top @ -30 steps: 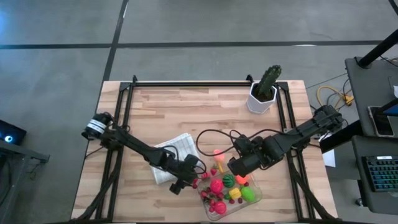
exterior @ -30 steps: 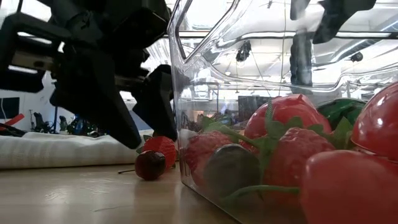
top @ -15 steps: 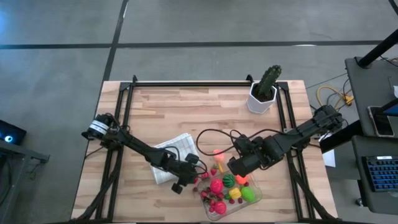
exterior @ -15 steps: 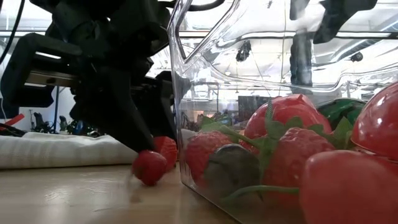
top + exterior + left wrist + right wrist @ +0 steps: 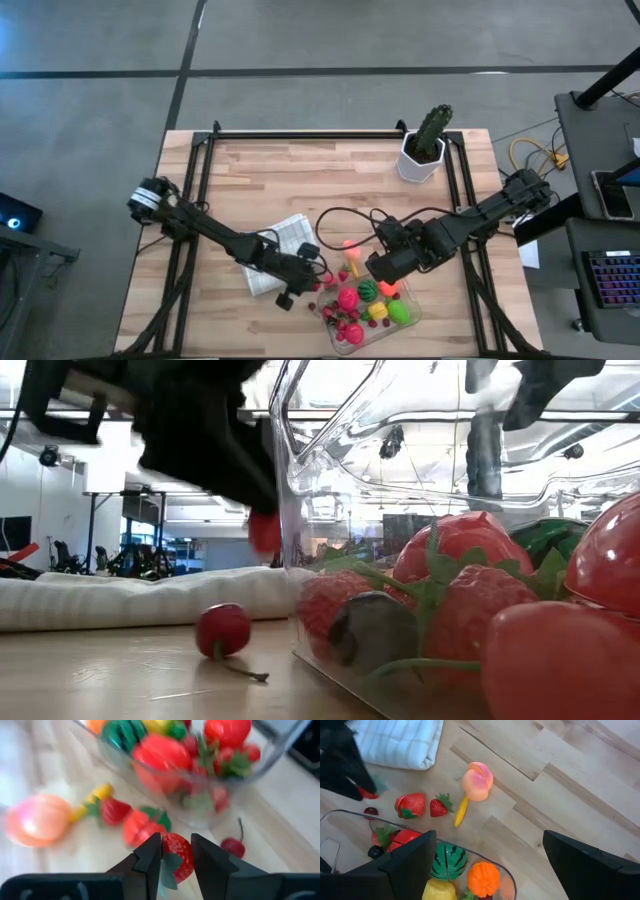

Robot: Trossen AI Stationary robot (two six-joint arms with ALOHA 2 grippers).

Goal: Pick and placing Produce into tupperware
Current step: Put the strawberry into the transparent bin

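Observation:
My left gripper (image 5: 176, 851) is shut on a small red strawberry (image 5: 177, 862) and holds it above the table, just left of the tupperware (image 5: 372, 312). The tupperware is a clear shallow tub that holds several toy fruits. On the wood beside it lie a cherry (image 5: 222, 630), two strawberries (image 5: 411, 805) (image 5: 439, 806), a pink peach (image 5: 477, 781) and a yellow piece (image 5: 461, 811). My right gripper (image 5: 487, 837) hangs open above the tub's far edge, with nothing between its fingers. My left gripper pinches the small strawberry by its two sides (image 5: 184, 856) between its two fingers. The green leaf end points back toward the gripper. The fingers slant down from the table's left side. The berry sits at the fingertips (image 5: 264, 530), lifted clear of the table.
A folded white checked cloth (image 5: 278, 247) lies on the table behind my left gripper. A cactus in a white pot (image 5: 424, 148) stands at the far right. Bare wood lies across the far half of the table (image 5: 300, 175).
My left gripper has shut on the small strawberry beside the tub and risen with it. The berry now hangs clear of the table. The cherry that lay next to it stays on the wood.

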